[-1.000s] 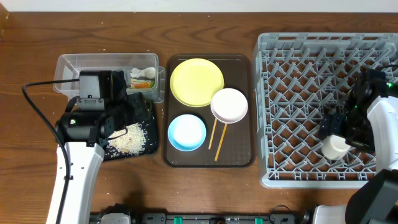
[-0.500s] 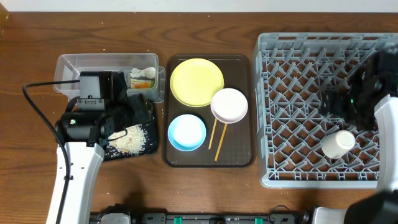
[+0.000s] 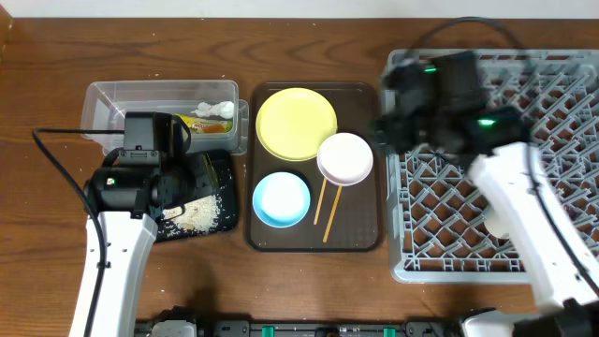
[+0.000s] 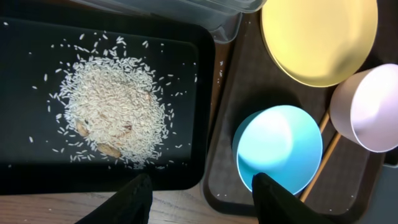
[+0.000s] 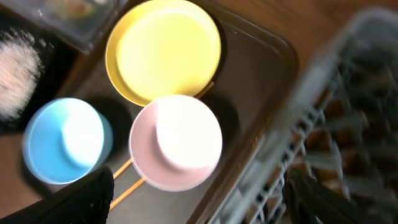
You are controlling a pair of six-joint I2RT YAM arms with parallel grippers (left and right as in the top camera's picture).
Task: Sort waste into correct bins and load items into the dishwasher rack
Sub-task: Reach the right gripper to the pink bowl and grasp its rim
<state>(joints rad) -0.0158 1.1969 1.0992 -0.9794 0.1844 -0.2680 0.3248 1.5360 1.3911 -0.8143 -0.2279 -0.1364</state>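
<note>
Dish-loading seems in hand: the right gripper, fingers spread, moves toward the round white bowl at frame centre on the dark brown serving tray. Next, it should descend astride the bowl's rim. The left gripper, also spread, hangs over the shallow black tray.
</note>
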